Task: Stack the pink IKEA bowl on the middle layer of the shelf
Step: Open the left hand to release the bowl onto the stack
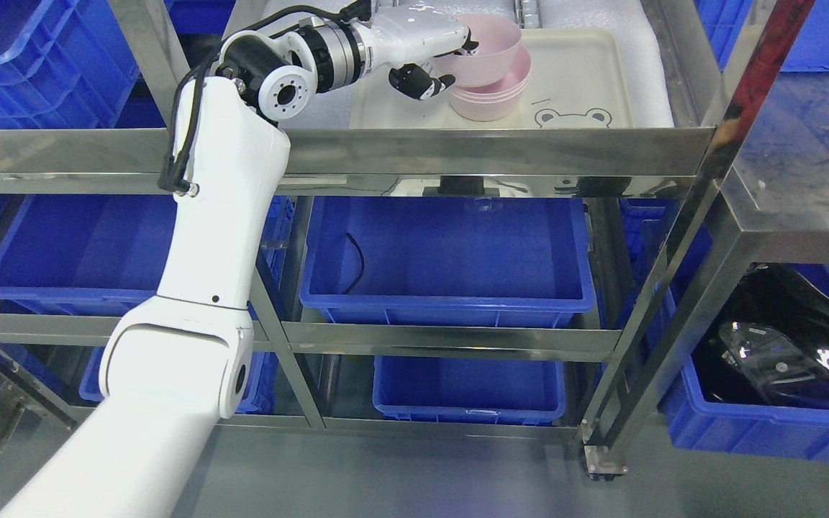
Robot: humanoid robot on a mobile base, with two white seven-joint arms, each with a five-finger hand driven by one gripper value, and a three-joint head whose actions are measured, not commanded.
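Pink bowl (490, 43) sitting tilted in the top of the pink bowl stack (490, 97), not yet nested flat, on the cream tray (587, 72) of the shelf (501, 147). Left hand (432, 61) gripping its left rim, fingers inside, thumb outside under the rim; bowl lying directly right of the palm. Blue bins (450, 252) below looking empty apart from a black cable (357, 262).

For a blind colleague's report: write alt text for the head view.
The robot's left hand holds a pink bowl, tilted, over a stack of pink bowls on a cream tray on a steel shelf. Blue bins sit on the shelves below.
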